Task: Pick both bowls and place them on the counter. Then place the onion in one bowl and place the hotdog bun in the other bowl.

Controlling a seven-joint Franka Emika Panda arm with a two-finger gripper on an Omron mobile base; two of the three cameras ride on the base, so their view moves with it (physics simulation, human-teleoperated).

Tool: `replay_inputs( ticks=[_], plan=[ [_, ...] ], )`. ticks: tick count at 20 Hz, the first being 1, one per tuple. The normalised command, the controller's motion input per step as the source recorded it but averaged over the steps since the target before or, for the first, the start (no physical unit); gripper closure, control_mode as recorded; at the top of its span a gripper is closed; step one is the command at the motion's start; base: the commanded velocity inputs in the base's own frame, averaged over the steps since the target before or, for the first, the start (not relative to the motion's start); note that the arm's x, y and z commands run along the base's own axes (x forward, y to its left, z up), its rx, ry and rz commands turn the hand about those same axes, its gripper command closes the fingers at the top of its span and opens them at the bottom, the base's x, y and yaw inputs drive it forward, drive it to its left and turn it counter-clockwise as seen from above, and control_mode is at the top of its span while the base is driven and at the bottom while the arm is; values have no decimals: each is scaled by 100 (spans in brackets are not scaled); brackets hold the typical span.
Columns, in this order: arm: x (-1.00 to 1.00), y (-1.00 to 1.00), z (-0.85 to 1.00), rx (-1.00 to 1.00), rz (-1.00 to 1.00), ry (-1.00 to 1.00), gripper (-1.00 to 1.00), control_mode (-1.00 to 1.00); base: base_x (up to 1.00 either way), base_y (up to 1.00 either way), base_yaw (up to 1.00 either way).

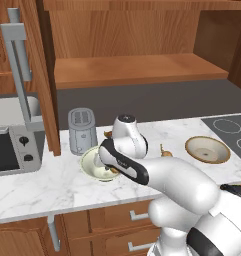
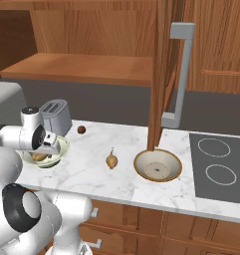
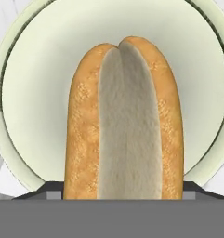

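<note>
A grey toaster (image 1: 82,131) with two slots stands upright at the far side of the worktop, close to the dark grey back wall (image 1: 157,102). To the left of it is a grey microwave (image 1: 12,150) with two round knobs on its front. A small dark reddish-brown lump (image 2: 81,130) lies on the marble just to the right of the toaster. A wooden cabinet door (image 2: 164,74) stands open, with a long grey handle (image 2: 179,74) on it. At the right end there is a black cooktop (image 2: 218,167) with white rings. Below are wooden drawers (image 1: 117,220) with grey handles, and above is an open wooden shelf (image 1: 137,70).
</note>
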Motion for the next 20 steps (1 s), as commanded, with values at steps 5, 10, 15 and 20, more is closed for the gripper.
replay_inputs(
  ticks=[5,10,15,20],
  plan=[
    [0,5,-4,0,0,0,100,-100,0,0,0],
    [2,7,-9,0,0,0,100,-100,0,0,0],
    [10,11,-11,0,0,0,100,-100,0,0,0],
    [4,5,-12,0,0,0,100,-100,0,0,0]
  ],
)
